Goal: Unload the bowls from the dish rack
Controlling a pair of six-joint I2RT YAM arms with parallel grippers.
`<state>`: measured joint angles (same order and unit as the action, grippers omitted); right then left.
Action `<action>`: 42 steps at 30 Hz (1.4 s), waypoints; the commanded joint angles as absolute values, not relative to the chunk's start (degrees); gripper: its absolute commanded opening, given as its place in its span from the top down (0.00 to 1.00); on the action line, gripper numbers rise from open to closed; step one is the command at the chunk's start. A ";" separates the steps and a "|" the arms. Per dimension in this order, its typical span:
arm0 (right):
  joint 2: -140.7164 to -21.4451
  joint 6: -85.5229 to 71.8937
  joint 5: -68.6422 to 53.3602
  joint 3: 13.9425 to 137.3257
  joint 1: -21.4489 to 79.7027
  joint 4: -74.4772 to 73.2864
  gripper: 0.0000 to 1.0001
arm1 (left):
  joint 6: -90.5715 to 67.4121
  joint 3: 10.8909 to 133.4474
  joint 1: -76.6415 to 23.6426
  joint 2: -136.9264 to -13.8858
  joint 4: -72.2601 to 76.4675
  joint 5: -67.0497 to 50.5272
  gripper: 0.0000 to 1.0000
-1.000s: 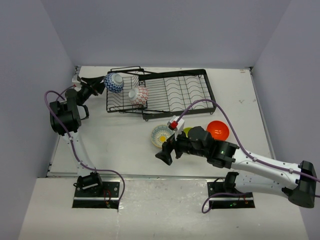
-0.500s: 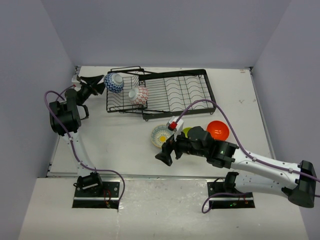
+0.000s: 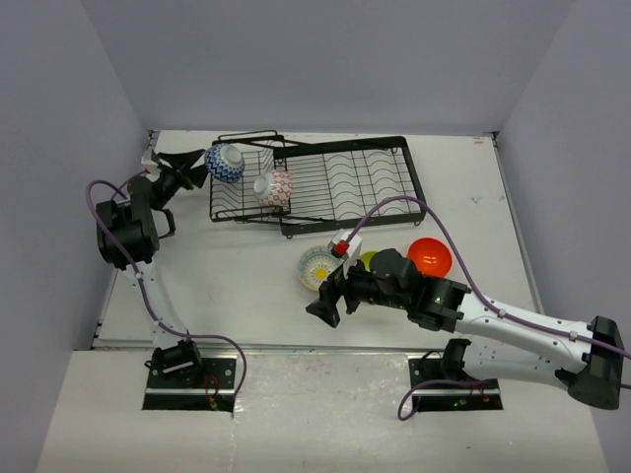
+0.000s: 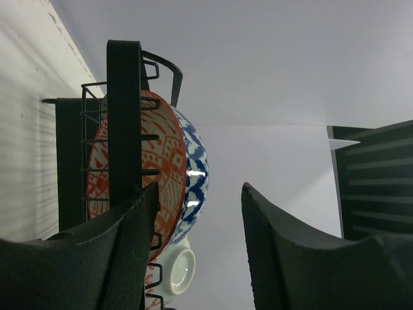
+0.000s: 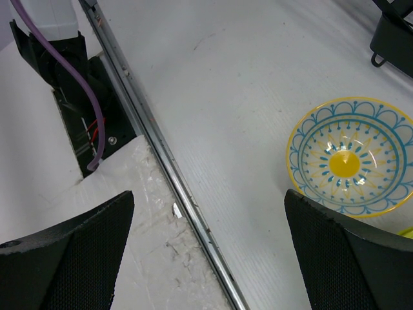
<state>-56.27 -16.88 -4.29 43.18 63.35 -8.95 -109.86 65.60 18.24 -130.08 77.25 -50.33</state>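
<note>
Looks past the parted jaws of the left gripper [image 4: 200,194] at the blue-patterned bowl [image 4: 193,155], standing on edge in the dish rack [image 4: 124,97], orange pattern inside. Catches the white foot of a second bowl [image 4: 177,270] just below. Shows pale table [image 4: 26,129] at left.

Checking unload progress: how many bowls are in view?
5. In the dish rack: blue-patterned bowl at its left end, red-and-white bowl beside it. On the table: cream bowl, lime green bowl half hidden by the right arm, orange bowl.
</note>
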 commanded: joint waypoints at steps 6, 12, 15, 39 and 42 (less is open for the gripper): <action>-56.51 -16.08 -5.89 46.32 63.37 -7.03 0.01 | -108.46 63.28 18.46 -126.56 103.97 -51.77 0.42; -56.60 -15.91 -5.98 46.23 63.37 -6.77 0.01 | -108.02 62.93 18.72 -127.00 104.06 -52.12 0.41; -57.39 -15.82 -6.24 46.76 63.37 -6.94 0.01 | -107.93 62.32 18.98 -126.13 104.15 -52.21 0.41; -58.97 -15.91 -7.47 47.64 63.46 -6.77 0.01 | -108.19 63.02 19.25 -123.31 105.12 -51.42 0.36; -59.06 -15.91 -7.56 47.64 63.46 -6.68 0.01 | -108.37 63.19 19.07 -123.66 105.29 -51.15 0.36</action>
